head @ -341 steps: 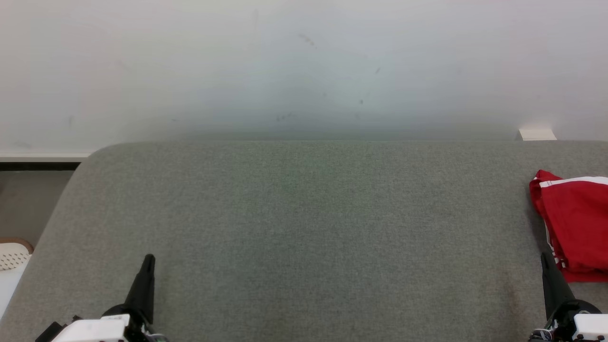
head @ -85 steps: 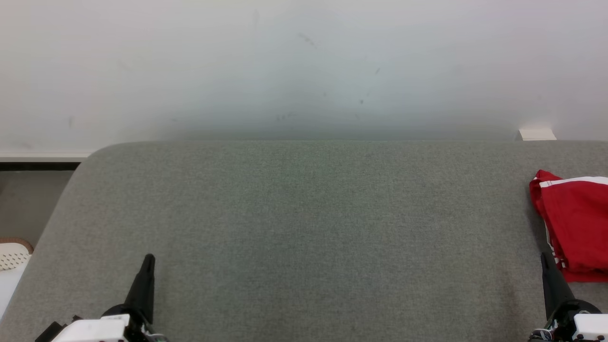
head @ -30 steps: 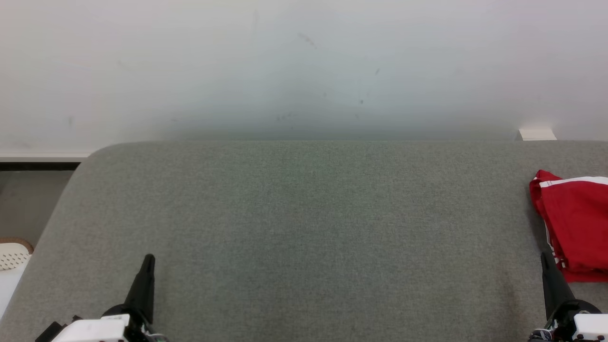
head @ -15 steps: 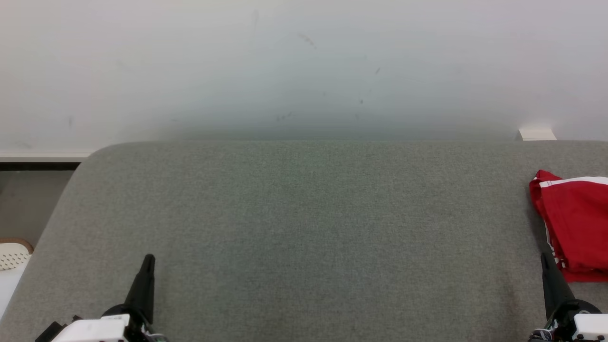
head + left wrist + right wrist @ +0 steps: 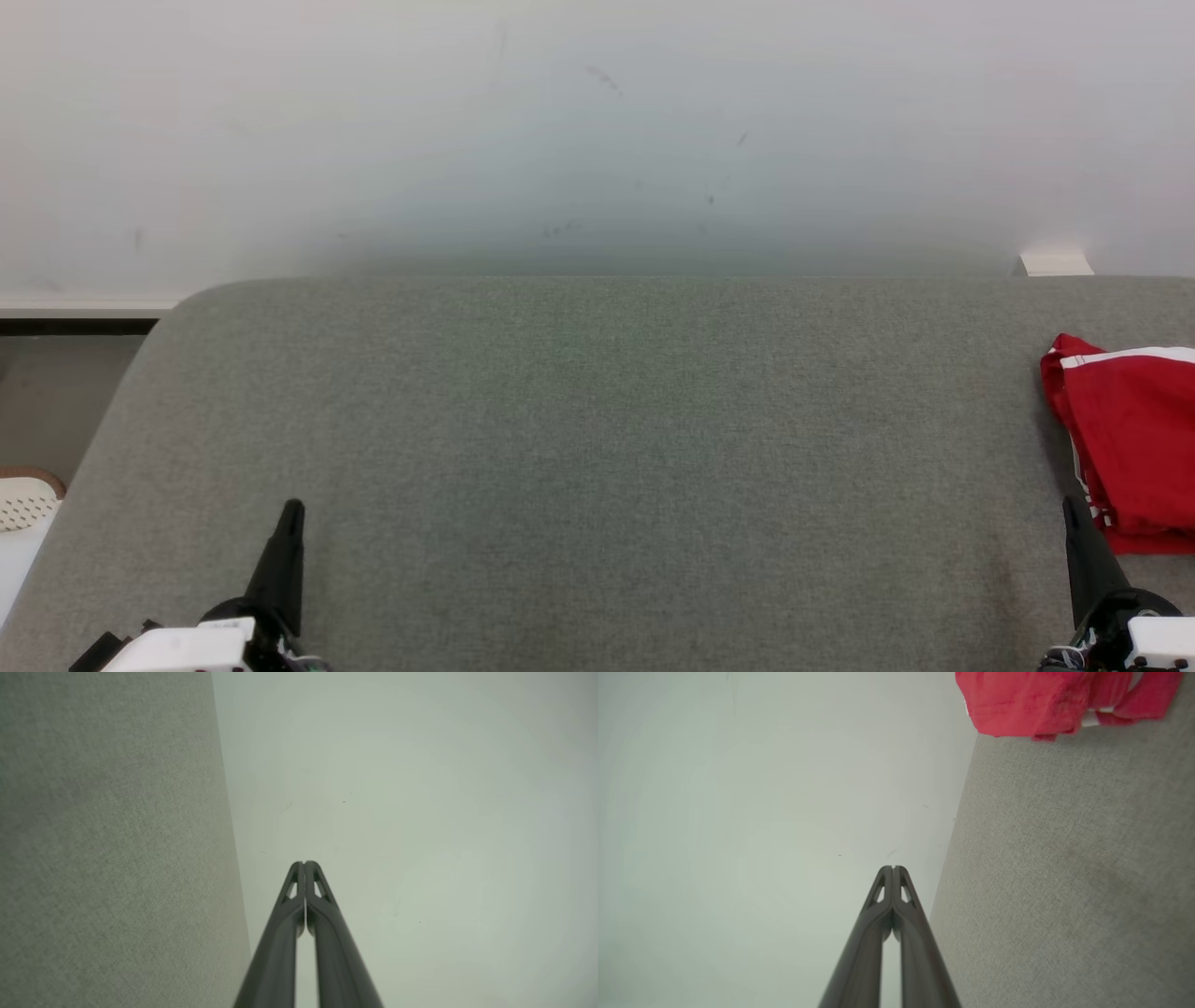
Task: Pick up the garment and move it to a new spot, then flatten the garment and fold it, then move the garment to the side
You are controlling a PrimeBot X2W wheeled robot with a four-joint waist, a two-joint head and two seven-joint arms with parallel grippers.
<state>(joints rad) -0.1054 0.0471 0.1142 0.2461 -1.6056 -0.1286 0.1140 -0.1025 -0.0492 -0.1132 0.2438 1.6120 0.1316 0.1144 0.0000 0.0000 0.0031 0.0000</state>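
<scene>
Pose: left gripper forward, jaws shut | right gripper likewise, beside garment

The left gripper and right gripper are sporting long, tapered black fingers with little triangular cutouts near the tips, sitting on chunky white wrist housings.

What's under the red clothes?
The red garment lies on the grey padded surface. Whether anything else hides beneath it cannot be seen, because the cloth covers that spot.

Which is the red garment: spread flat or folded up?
Folded up, loosely: the red garment lies in overlapping, creased layers on the grey cushion; its right part runs out of the head view.
</scene>
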